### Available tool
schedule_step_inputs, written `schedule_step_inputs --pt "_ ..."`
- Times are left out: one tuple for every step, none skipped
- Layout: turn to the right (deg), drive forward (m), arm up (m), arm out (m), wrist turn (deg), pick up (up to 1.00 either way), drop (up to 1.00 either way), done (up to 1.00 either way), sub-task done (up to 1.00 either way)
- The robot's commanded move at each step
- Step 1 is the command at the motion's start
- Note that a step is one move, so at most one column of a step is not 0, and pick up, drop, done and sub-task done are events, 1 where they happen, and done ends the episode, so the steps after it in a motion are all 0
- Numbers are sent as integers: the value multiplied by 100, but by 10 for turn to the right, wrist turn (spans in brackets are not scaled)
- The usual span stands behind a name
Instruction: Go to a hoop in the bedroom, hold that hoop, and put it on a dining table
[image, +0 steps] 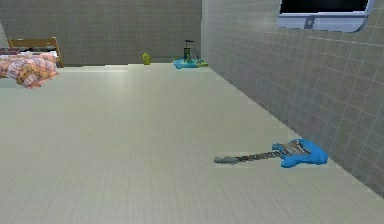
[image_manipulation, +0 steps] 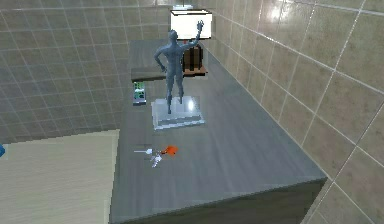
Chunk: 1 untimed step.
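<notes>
The blue electric guitar (image: 290, 153) lies on the floor near the wall at the forward view's right. If the base drives close along this wall, it may run over it. On the grey cabinet top (image_manipulation: 240, 150) the statue (image_manipulation: 175, 75) would likely tip if the arm swept there. At the far wall, right of the bed (image: 28, 68), a yellow-green blob (image: 146, 58) and a teal thing (image: 188, 62) are too small to name. Whether either is the hoop cannot be told, and neither can the gripper's state.

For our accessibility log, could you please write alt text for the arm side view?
A blue-grey statue of a standing figure, one arm raised, stands on a long grey counter along a tiled wall. A small orange-and-white object lies near it.
</notes>
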Motion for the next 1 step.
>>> schedule_step_inputs --pt "0 0 50 0 0 0 0 0 0"
